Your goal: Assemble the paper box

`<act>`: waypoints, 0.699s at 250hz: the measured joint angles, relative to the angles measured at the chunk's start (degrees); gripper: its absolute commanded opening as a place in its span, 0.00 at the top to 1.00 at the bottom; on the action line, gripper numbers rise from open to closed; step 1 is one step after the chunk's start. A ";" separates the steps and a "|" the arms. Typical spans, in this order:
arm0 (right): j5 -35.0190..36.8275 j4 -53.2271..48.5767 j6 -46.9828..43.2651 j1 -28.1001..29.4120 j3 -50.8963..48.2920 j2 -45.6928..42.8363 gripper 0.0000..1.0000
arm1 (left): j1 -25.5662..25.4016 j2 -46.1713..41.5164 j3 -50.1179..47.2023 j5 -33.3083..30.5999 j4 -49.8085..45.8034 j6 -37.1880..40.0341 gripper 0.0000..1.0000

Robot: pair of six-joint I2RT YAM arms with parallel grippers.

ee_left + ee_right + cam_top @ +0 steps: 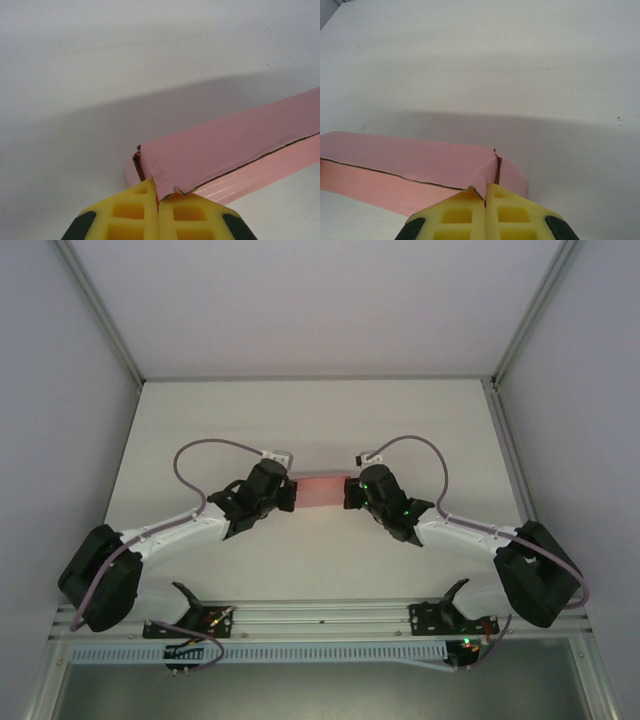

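Note:
The paper box (320,490) is a long pale pink box lying on the white table between the two arms. My left gripper (292,496) is at its left end, and the yellow fingertips (145,200) are shut on a thin end flap of the paper box (235,145). My right gripper (349,492) is at the right end. In the right wrist view its gripper (485,193) pinches the corner flap of the paper box (410,160). A dark seam runs along the box's top edge in both wrist views.
The white table (320,420) stretches behind the box to the back wall. Aluminium frame posts (100,310) rise at the left and right sides. A metal rail (320,618) with the arm bases crosses the near edge. Purple cables (210,450) loop above each wrist.

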 measured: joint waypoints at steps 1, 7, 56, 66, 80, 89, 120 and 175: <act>0.02 -0.02 -0.02 0.00 0.00 0.00 0.96 | 0.00 0.00 -0.02 -0.04 0.04 0.00 1.00; 0.02 -0.17 -0.07 0.02 0.09 0.00 0.94 | -0.07 0.00 -0.11 -0.31 0.33 0.00 1.00; -0.92 -6.45 0.55 0.33 3.30 -0.02 0.76 | -0.50 0.70 0.63 -1.68 0.11 0.07 1.00; -1.42 -8.17 0.59 0.37 4.20 -0.07 0.73 | -0.57 1.05 1.11 -1.92 -0.31 0.09 1.00; -1.99 -10.54 0.61 0.39 5.44 -0.07 0.68 | -0.68 1.51 1.75 -2.23 -0.70 0.13 1.00; -2.32 -11.74 0.50 0.39 6.05 -0.07 0.66 | -0.76 1.77 2.12 -2.29 -0.94 0.17 1.00; -4.44 -15.10 0.66 -0.15 7.72 -0.11 0.56 | -1.03 2.01 2.80 -2.29 -1.86 0.70 1.00; -8.83 -17.97 0.50 -2.60 7.69 -3.21 0.32 | -1.81 2.54 3.67 -1.57 -2.58 1.16 1.00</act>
